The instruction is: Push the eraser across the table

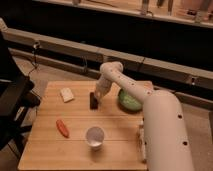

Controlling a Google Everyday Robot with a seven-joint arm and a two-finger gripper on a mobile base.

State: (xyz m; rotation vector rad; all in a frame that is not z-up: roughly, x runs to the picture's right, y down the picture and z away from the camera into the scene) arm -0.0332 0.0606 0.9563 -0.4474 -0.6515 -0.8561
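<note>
The eraser [93,100] is a small black oblong block standing on the light wooden table [55,147], near the middle of its far half. My white arm reaches over from the right, and my gripper [98,94] sits right at the eraser's upper right side, touching or almost touching it.
A whitish wedge-shaped piece [66,94] lies left of the eraser. A green bowl [130,100] sits to its right, partly under my arm. An orange carrot-like object [62,128] and a clear cup [95,137] stand nearer the front. A dark chair [12,100] stands at the left.
</note>
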